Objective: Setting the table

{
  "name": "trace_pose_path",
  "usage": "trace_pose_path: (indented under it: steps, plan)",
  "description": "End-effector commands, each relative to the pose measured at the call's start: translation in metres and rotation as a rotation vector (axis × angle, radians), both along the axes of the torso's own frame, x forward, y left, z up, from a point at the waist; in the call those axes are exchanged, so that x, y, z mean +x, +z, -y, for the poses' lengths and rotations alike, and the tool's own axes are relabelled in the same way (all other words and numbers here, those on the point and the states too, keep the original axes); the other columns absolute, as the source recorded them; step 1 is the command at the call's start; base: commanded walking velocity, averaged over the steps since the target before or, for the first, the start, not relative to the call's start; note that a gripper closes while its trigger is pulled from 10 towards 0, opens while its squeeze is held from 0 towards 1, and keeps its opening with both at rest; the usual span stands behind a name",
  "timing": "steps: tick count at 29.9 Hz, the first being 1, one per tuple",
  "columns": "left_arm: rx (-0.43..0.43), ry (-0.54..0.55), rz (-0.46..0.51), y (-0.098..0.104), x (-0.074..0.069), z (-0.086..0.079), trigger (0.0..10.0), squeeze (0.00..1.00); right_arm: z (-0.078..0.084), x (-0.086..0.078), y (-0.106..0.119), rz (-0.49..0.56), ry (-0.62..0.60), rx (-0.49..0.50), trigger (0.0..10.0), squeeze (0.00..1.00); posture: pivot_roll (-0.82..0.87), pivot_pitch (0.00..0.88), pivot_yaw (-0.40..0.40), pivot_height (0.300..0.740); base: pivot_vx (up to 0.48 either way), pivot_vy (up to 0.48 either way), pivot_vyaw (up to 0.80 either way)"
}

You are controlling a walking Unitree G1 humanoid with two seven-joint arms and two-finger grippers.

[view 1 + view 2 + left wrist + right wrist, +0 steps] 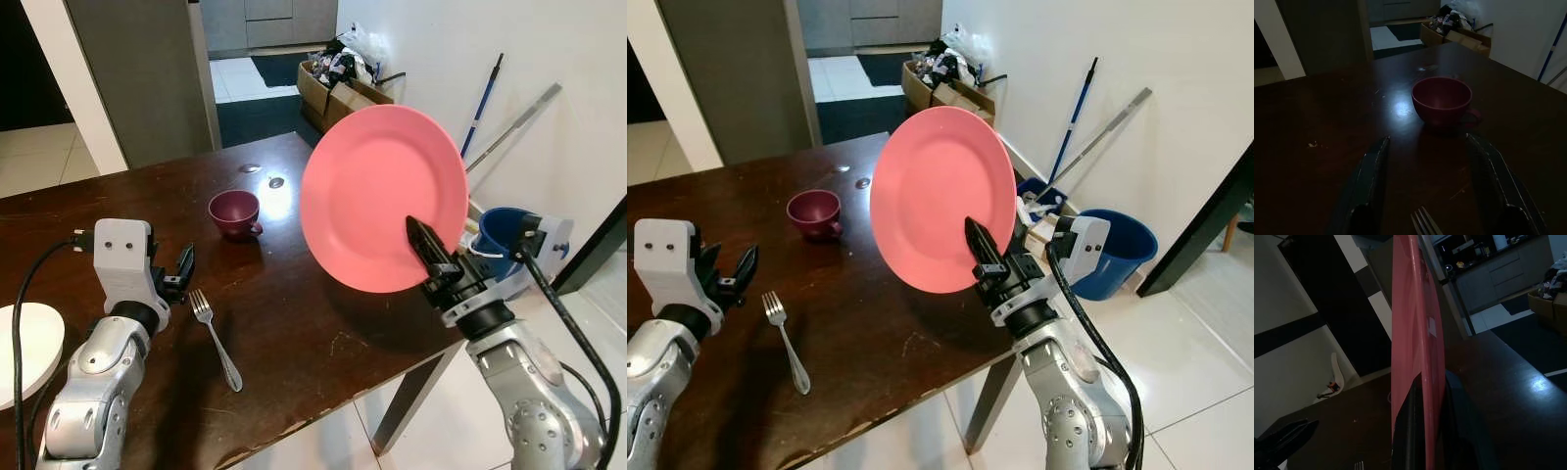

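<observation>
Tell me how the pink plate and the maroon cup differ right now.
The pink plate is held up on edge in the right gripper, off the table; the maroon cup stands upright on the table, untouched. The plate is wide, flat and light pink; the cup is small, deep and dark. Both look empty.

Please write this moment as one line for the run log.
right gripper: shut on pink plate, held upright above table edge | left gripper: open, over table beside fork | maroon cup: on table
</observation>
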State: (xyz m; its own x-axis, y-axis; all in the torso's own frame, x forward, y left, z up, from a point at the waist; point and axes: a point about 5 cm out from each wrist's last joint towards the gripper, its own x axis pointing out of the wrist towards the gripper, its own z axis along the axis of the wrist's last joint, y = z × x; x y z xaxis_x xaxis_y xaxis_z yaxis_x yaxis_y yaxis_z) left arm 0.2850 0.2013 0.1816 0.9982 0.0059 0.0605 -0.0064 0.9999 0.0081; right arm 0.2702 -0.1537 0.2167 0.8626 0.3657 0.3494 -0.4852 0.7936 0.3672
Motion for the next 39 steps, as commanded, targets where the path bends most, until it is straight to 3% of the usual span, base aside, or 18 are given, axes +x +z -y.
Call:
trace_pose_path:
  steps: [1, 11, 23, 27, 39]
  plan:
    - [0.009, -0.004, -0.004, -0.002, 0.001, 0.003, 10.0, 0.0, -0.001, 0.002, 0.0, -0.005, -0.001, 0.014, 10.0, 0.0, -0.02, 0.0, 0.071, 0.74, 0.0, 0.0, -0.8]
    - [0.006, -0.011, -0.002, -0.002, 0.001, 0.006, 10.0, 0.0, -0.003, 0.003, 0.0, 0.003, 0.006, -0.03, 10.0, 0.0, -0.01, 0.0, 0.069, 0.74, 0.0, 0.0, -0.8]
    - [0.009, -0.01, -0.002, -0.002, 0.002, 0.006, 10.0, 0.0, -0.013, 0.002, -0.002, 0.006, 0.047, -0.079, 10.0, 0.0, -0.01, 0.0, 0.07, 0.74, 0.0, 0.0, 0.16]
    - [0.009, -0.01, -0.002, -0.002, 0.002, 0.007, 10.0, 0.0, -0.013, 0.002, -0.003, 0.007, 0.049, -0.081, 10.0, 0.0, -0.01, 0.0, 0.07, 0.74, 0.0, 0.0, 0.64]
    - [0.005, -0.013, 0.003, -0.002, 0.002, 0.008, 10.0, 0.0, -0.013, 0.003, -0.004, -0.012, 0.047, -0.057, 10.0, 0.0, -0.01, 0.0, 0.068, 0.74, 0.0, 0.0, 0.0]
